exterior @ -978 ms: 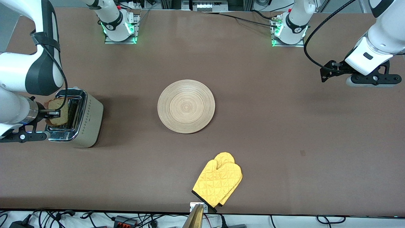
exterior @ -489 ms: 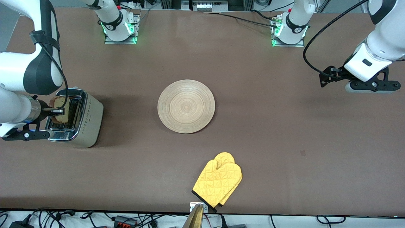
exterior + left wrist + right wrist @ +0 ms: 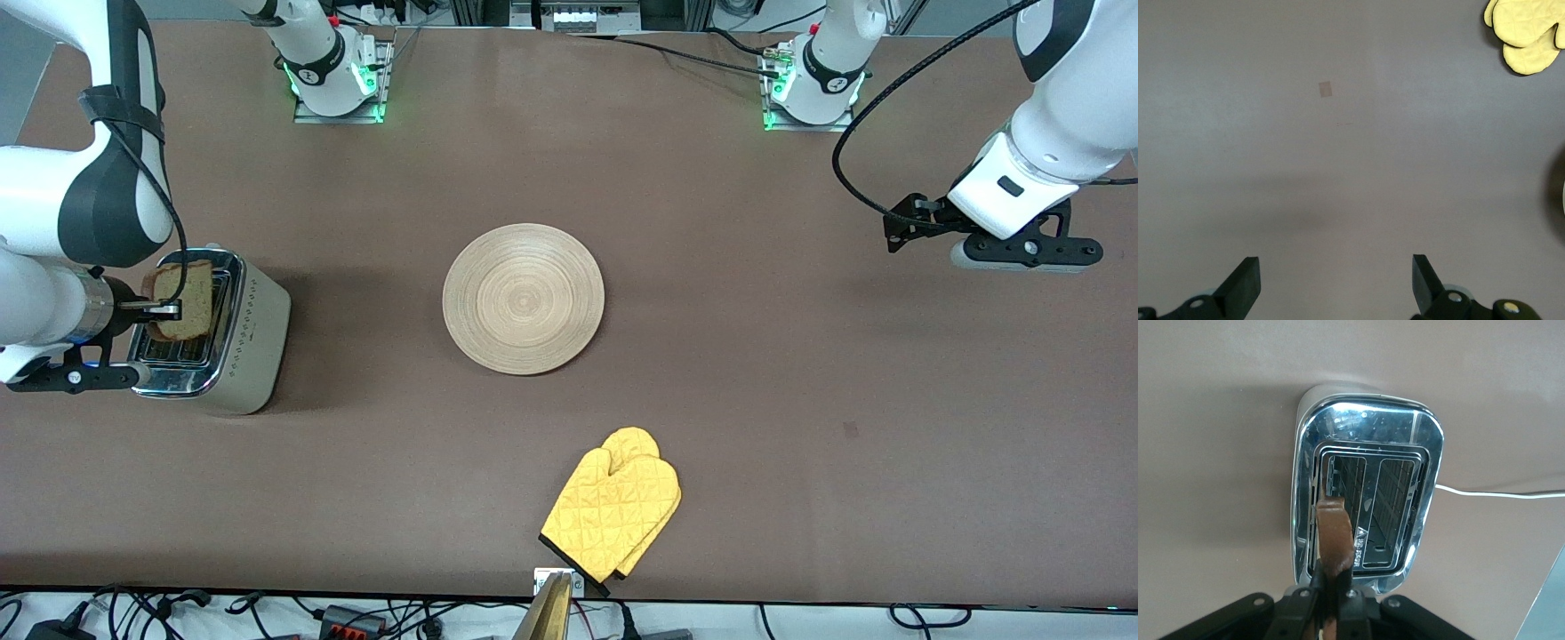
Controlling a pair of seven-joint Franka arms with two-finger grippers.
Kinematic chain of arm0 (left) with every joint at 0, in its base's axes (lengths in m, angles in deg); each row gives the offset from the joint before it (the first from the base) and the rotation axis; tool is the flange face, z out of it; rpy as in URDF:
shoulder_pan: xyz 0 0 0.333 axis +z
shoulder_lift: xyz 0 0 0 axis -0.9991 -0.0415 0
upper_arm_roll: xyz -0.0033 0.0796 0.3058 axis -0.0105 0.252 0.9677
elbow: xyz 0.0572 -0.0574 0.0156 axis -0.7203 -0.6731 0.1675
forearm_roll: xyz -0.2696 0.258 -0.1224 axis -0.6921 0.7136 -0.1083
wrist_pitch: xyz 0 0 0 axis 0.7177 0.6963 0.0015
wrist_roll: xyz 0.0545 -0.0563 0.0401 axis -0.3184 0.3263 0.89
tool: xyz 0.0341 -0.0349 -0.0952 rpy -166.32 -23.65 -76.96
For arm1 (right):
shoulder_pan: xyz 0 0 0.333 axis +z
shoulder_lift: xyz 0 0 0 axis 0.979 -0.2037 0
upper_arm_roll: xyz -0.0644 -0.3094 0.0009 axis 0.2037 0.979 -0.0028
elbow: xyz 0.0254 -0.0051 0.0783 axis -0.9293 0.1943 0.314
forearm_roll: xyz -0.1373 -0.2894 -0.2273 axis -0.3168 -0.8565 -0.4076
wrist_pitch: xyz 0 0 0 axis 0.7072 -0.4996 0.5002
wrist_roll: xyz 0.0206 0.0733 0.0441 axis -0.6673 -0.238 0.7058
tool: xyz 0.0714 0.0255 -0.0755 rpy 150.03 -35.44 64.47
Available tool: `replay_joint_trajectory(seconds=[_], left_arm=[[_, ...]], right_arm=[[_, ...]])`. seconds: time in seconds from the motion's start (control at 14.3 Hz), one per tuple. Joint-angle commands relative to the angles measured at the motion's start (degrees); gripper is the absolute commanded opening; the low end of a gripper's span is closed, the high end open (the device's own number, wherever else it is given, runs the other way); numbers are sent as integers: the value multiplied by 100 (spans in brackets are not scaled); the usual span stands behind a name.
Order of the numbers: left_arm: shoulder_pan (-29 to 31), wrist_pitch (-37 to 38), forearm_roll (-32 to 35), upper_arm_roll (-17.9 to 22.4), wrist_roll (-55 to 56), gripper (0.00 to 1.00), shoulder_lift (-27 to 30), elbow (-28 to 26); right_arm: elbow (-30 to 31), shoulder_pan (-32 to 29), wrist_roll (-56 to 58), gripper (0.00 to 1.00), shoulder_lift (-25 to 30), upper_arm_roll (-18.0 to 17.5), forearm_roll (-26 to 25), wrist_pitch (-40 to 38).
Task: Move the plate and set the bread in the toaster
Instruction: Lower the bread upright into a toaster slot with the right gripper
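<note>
My right gripper (image 3: pixel 169 309) is shut on the bread (image 3: pixel 184 298), a brown-crusted slice held upright just above the chrome top of the toaster (image 3: pixel 253 342) at the right arm's end of the table. In the right wrist view the bread (image 3: pixel 1335 533) hangs edge-on from the gripper (image 3: pixel 1335 587), lined up over one of the two slots of the toaster (image 3: pixel 1368 420). The light-wood plate (image 3: pixel 524 298) lies bare at the table's middle. My left gripper (image 3: pixel 900 228) hovers open over bare table at the left arm's end, with nothing between its fingers (image 3: pixel 1245 283).
A yellow quilted oven mitt (image 3: pixel 613 514) lies close to the table's edge nearest the front camera, and shows as well in the left wrist view (image 3: pixel 1525 30). The toaster's white cord (image 3: pixel 1491 494) trails off across the table. A small pale mark (image 3: pixel 851 430) sits on the tabletop.
The right gripper has shifted the bread a little across the toaster's top, turning its face more into view. The left arm has drifted toward the table's middle, still open.
</note>
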Motion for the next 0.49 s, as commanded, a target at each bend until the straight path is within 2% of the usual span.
replay_joint_trajectory(seconds=[0.0,0.42], left_arm=[[22,16,32,-81,-39,100,-97,224],[31,68,120,-90,-66,100,-123,357]], right_arm=[[-265,-50,-37,0,-167,-10,90,123],[-247,-138,-28,0,-325,-19,90,397]])
